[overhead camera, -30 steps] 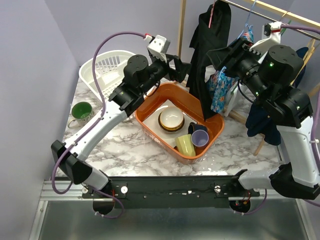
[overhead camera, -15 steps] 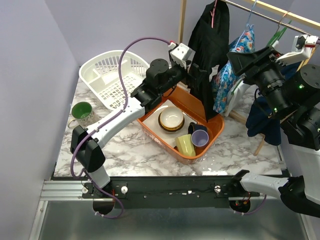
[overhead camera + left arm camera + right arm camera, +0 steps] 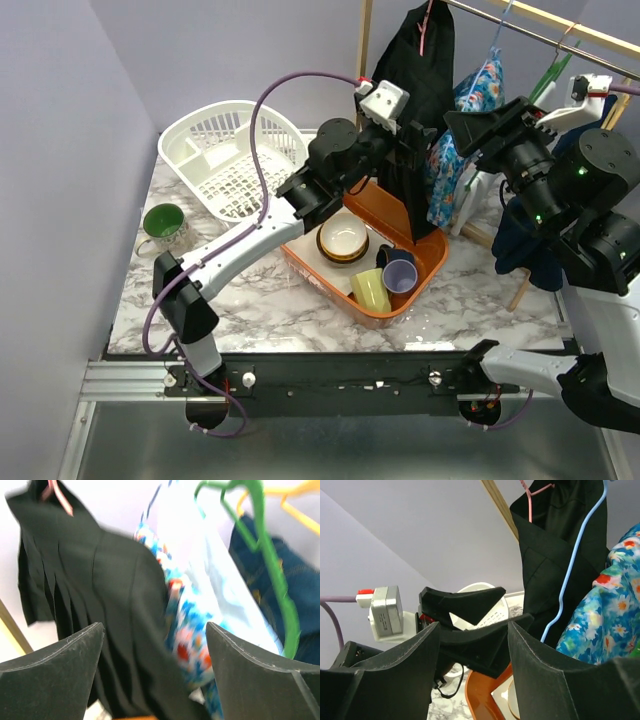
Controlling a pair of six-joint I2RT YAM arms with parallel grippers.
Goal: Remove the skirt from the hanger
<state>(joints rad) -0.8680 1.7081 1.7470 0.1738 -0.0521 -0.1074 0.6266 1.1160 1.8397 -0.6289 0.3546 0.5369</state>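
The black pleated skirt (image 3: pixel 418 90) hangs from a pink hanger (image 3: pixel 430 22) at the rail's left end. It also shows in the left wrist view, skirt (image 3: pixel 100 605) under hanger (image 3: pixel 59 497), and in the right wrist view, skirt (image 3: pixel 555 565) under hanger (image 3: pixel 532 492). My left gripper (image 3: pixel 403 150) is open just left of the skirt's middle; in its own view the left gripper (image 3: pixel 154 630) frames the cloth without touching it. My right gripper (image 3: pixel 478 122) is open to the skirt's right, by the floral garment (image 3: pixel 448 165). Nothing sits between the right gripper (image 3: pixel 474 625) fingers.
A blue hanger (image 3: pixel 575 565) carries the floral garment; a green hanger (image 3: pixel 265 545) and dark denim (image 3: pixel 522 240) hang further right. Below the skirt an orange tub (image 3: pixel 325 190) holds a bowl (image 3: pixel 343 238) and cups (image 3: pixel 398 272). White basket (image 3: pixel 225 150) and green mug (image 3: pixel 162 222) stand left.
My left arm has stretched to the right, bringing its open gripper to the skirt. My right gripper has drawn back to the right, away from the skirt.
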